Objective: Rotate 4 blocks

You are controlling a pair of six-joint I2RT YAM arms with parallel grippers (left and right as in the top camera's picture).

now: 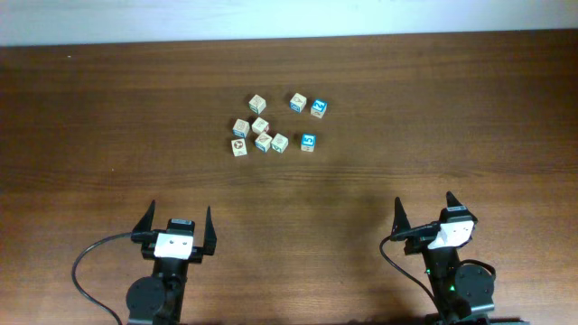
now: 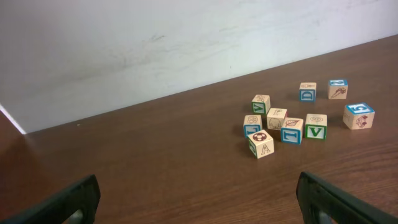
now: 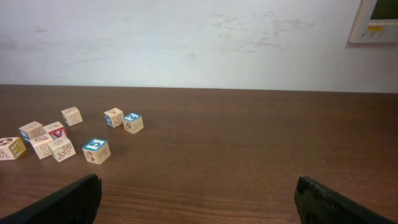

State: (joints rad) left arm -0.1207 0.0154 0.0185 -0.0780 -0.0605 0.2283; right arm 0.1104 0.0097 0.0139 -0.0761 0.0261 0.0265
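Claws: left claw (image 1: 181,215) and right claw (image 1: 424,206) are spread wide and empty, raised at the near edge. Looks like a ready stance.
Blocks: four loose blocks (image 1: 297,102) lie mid-surface, far from both claws, spaced for easy gripping.
Cluster: five cubes (image 1: 260,125) sit bunched alongside; their prints are too small to read.
Surface: dark wood surface (image 1: 452,108).

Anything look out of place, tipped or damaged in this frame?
Nothing stands out. The four blocks and the five-cube cluster sit flat on the table, turned at mixed angles; no damage visible. Left gripper and right gripper are open, clear of them.
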